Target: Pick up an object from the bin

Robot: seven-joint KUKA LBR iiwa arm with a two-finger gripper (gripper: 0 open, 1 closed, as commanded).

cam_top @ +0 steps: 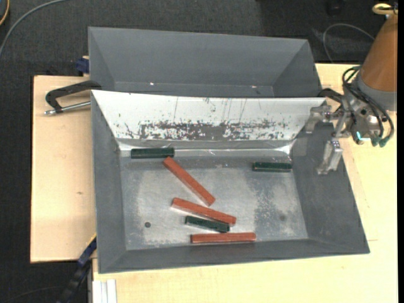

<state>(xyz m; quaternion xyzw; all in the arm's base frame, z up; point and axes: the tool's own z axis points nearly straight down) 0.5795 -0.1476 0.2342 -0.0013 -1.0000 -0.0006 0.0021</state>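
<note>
Green bar (272,166), short and dark, lies flat on the floor of the grey bin (105,188), at the foot of the back wall. The gripper (328,164) hangs to the right of this bar and apart from it, over the bin's right-hand slope; it holds nothing that I can see, and whether it is open or closed I cannot tell. Far to the left of the green bar, along the same wall foot, lies a second dark bar (152,153). Left of it and nearer the front lie a slanted red bar (189,181), a middle red bar (203,211), a small dark stick (207,224) touching that one, and a front red bar (223,237).
</note>
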